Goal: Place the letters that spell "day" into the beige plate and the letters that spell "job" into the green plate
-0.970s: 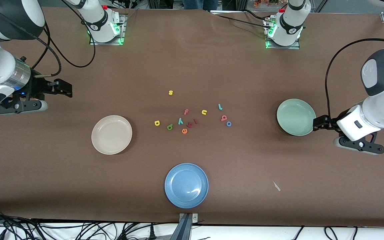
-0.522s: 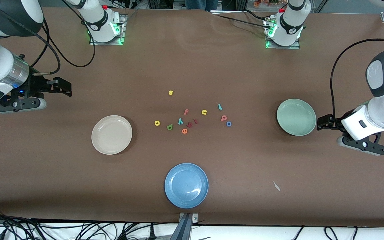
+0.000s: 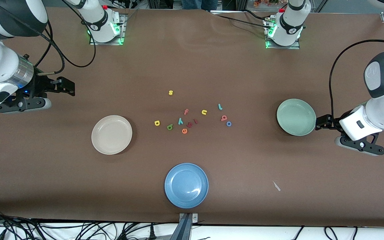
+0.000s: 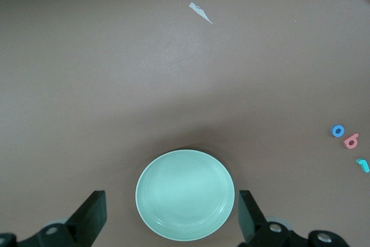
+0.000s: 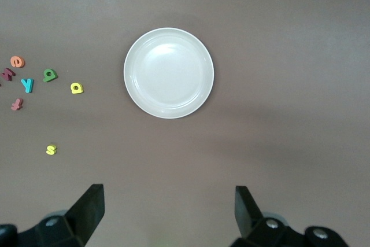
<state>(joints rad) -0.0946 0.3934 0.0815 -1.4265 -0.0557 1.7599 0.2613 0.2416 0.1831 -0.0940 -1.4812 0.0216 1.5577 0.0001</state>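
Yellow "d" [image 3: 157, 123], dark green "a" [image 3: 169, 127] and teal "y" [image 3: 180, 120] lie mid-table, also seen as "d" [image 5: 76, 88], "a" [image 5: 50, 74], "y" [image 5: 26, 84]. Teal "j" [image 3: 220, 106], pinkish "b" [image 3: 224, 117] and blue "o" [image 3: 228, 123] lie toward the green plate [image 3: 296, 117]. The beige plate [image 3: 111, 134] holds nothing. My left gripper [image 3: 323, 122] hangs open over the table beside the green plate's rim [image 4: 186, 195]. My right gripper [image 3: 66, 86] hangs open over bare table at the right arm's end, apart from the beige plate [image 5: 169, 72].
A blue plate [image 3: 186, 185] sits nearest the front camera. Spare letters lie among the others: yellow "s" [image 3: 170, 92], yellow "u" [image 3: 204, 112], pink "f" [image 3: 186, 111], orange "e" [image 3: 184, 131]. A white scrap [image 3: 276, 186] lies on the brown cloth.
Both arms shifted slightly: the right gripper edged toward the table's middle, the left wrist wavered beside the green plate. The letters and plates stayed put.
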